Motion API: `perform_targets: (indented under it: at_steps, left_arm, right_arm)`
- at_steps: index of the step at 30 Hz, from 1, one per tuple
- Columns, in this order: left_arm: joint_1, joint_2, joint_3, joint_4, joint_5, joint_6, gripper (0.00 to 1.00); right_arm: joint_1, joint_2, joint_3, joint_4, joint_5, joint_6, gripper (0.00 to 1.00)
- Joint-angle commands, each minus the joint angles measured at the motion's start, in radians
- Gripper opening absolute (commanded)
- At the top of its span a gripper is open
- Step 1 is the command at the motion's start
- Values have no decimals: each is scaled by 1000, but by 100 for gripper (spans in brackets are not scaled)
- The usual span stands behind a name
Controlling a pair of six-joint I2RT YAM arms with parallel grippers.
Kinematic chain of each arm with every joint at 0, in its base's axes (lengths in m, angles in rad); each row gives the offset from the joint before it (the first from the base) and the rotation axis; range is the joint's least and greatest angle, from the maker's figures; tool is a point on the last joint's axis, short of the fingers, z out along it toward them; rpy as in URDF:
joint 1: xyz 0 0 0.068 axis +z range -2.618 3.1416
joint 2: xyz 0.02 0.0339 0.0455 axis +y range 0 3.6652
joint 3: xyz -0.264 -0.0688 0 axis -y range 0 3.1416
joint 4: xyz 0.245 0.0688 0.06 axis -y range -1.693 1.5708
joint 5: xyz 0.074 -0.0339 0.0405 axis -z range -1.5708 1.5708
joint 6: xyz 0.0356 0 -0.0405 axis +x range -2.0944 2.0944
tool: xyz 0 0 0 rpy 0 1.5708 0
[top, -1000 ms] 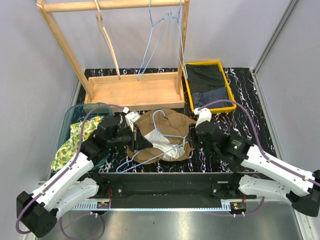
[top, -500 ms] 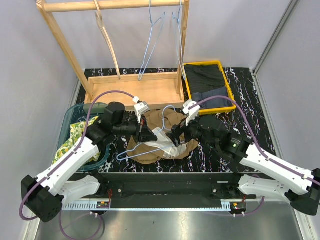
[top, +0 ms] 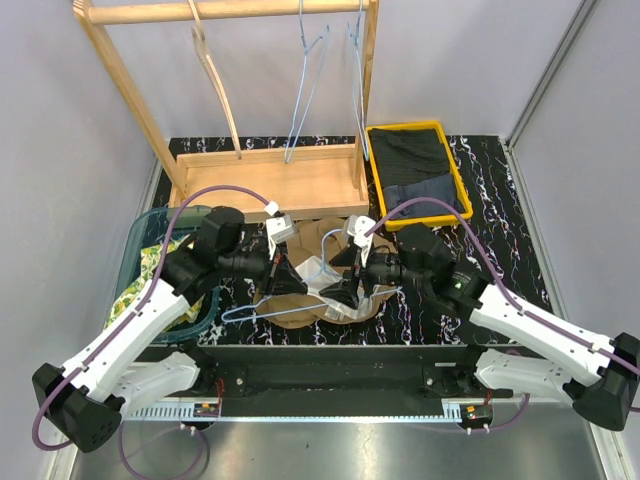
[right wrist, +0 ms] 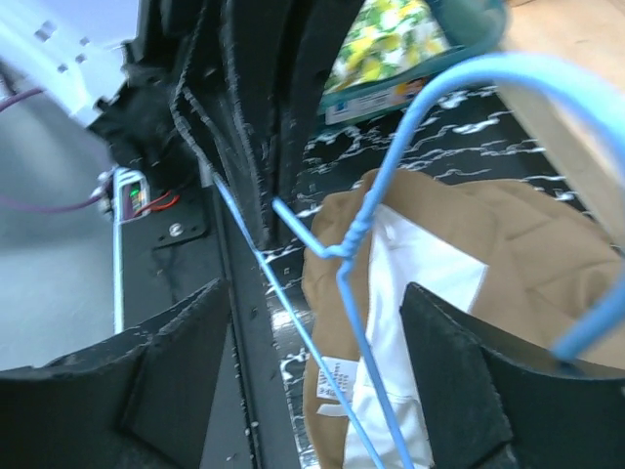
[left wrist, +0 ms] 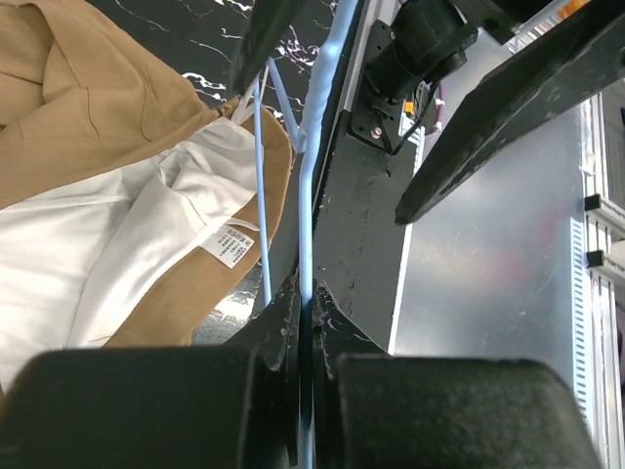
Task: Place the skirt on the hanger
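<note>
My left claw (top: 283, 272) is clamped tight on the blue wire hanger (left wrist: 311, 176), whose wire runs straight out from the closed tips in the left wrist view; my right claw (right wrist: 314, 293) stands wide open, the hanger's twisted neck lying between its spread fingers (right wrist: 176, 371) with no grip on it; the tan skirt (top: 290, 316), white lining showing, lies crumpled on the black table (top: 490, 190) at the centre of the overhead frame, beneath both claws.

You'll find the tan skirt (left wrist: 88, 107) crumpled, its white lining exposed; the blue wire hanger (left wrist: 307, 215) slants over it.
</note>
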Motion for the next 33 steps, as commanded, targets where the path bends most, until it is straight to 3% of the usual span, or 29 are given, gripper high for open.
perform_targets:
  at_steps: [1, 6, 10, 12, 16, 17, 18, 21, 22, 24, 26, 33]
  left_arm:
    - [-3, -16, 46, 3, 83, 58, 0]
    - [-3, -2, 35, 3, 97, 59, 0]
    - [-3, 7, 31, 3, 82, 51, 0]
    - [-3, 10, 31, 3, 71, 44, 0]
    - [-3, 24, 28, 13, 55, 30, 0]
    - [-3, 25, 28, 14, 46, 28, 0]
    - [-3, 28, 29, 16, 37, 30, 0]
    - [-3, 33, 38, 22, -29, -16, 0]
    - [-3, 34, 41, 26, -78, -36, 8]
    - [-3, 41, 55, 29, -128, -56, 38]
    - [-3, 44, 66, 31, -234, -88, 58]
    - [-3, -8, 109, 8, -503, -174, 67]
  right_arm:
    - [-12, 35, -5, 59, -166, -28, 77]
    - [-16, 55, -11, 112, -195, -6, 66]
    - [-16, 53, -22, 182, -189, 24, 43]
    - [-18, 53, -26, 205, -180, 46, 39]
    - [-18, 64, -34, 248, -132, 96, 18]
    - [-18, 69, -35, 260, -120, 101, 4]
    - [-18, 72, -35, 261, -95, 106, 0]
    - [-16, 90, -35, 254, -16, 112, 0]
    - [-19, 98, -35, 249, 6, 107, 0]
    - [-18, 99, -37, 234, 73, 94, 0]
    - [-18, 95, -41, 219, 115, 84, 0]
    - [-16, 43, -72, 197, 305, 84, 0]
